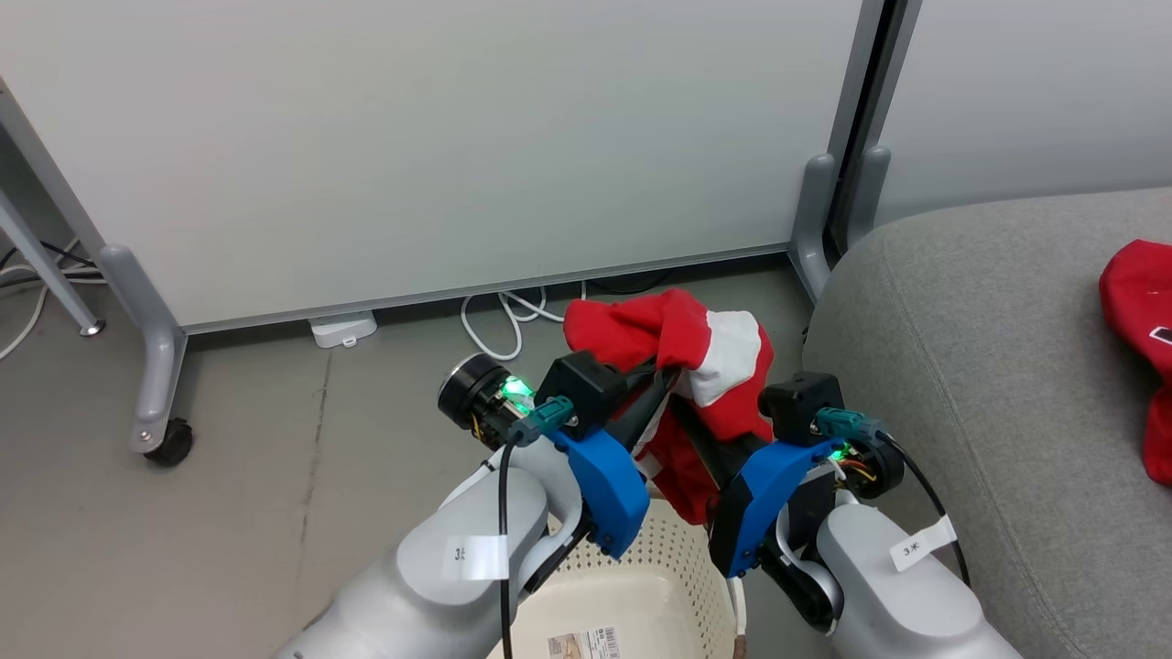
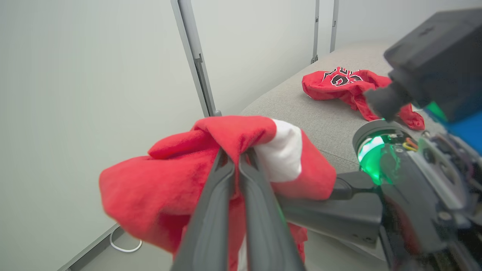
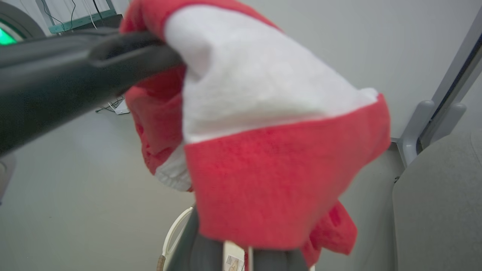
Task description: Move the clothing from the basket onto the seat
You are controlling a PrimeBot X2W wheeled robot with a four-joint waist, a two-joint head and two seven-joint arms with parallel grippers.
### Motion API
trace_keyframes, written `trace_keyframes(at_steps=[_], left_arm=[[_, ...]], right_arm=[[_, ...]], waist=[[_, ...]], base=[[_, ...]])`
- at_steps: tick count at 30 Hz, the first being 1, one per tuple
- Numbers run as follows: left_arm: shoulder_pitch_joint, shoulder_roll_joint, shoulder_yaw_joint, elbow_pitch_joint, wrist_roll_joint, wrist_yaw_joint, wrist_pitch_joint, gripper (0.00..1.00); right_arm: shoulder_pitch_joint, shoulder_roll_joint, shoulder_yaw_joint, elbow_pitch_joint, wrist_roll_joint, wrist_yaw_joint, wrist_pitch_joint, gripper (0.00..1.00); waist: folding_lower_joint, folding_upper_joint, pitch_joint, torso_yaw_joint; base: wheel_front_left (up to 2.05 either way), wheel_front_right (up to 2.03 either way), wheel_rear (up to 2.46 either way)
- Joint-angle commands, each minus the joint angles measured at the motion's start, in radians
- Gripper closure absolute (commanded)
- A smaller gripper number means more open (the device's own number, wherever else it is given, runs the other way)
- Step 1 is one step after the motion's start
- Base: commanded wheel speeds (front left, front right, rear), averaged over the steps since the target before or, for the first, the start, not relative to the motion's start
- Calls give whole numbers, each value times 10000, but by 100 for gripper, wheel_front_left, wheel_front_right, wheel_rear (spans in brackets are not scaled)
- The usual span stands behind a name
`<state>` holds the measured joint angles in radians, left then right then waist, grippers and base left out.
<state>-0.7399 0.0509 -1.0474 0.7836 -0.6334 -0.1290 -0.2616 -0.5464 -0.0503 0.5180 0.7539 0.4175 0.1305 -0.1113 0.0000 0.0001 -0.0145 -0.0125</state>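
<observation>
left gripper [image 2: 235, 158] and right gripper [image 1: 703, 447] are both clamped on the red shorts [image 1: 723, 357], held above the basket [image 1: 678, 567], whose floor shows a barcode sticker [image 1: 586, 643]; jersey [image 2: 339, 84] lies on the seat [image 1: 961, 348].

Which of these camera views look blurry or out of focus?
Head view: sharp, evenly lit, shorts crisp. Left wrist view: shorts slightly soft, near right gripper blurred, jersey fairly sharp. Right wrist view: shorts very close and soft, left gripper a dark smear.

Shorts [image 1: 705, 357] above basket [image 1: 678, 563], jersey [image 1: 1140, 302] on seat [image 1: 961, 366]
</observation>
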Motion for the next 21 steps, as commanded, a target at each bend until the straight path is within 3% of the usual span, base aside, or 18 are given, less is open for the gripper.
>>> trace_keyframes(at_steps=[1,2,3,21], left_arm=[[64,-8,113,36,-15,-20,-50,33],[91,-8,159,42,-15,-20,-50,5],[133,-6,219,55,-25,-21,-50,0],[2785,942,3056,-1649,1070,315,-41,0]], right_arm=[[-137,-6,32,54,68,5,-50,100],[-145,-6,33,67,69,5,-64,100],[-144,-6,34,76,68,5,-56,100],[-76,-154,-142,-4,30,5,-192,100]], waist=[[0,-1,9,4],[0,-1,15,7],[0,-1,21,8],[0,-1,199,111]], base=[[0,0,0],[0,0,0],[0,0,0],[0,0,0]])
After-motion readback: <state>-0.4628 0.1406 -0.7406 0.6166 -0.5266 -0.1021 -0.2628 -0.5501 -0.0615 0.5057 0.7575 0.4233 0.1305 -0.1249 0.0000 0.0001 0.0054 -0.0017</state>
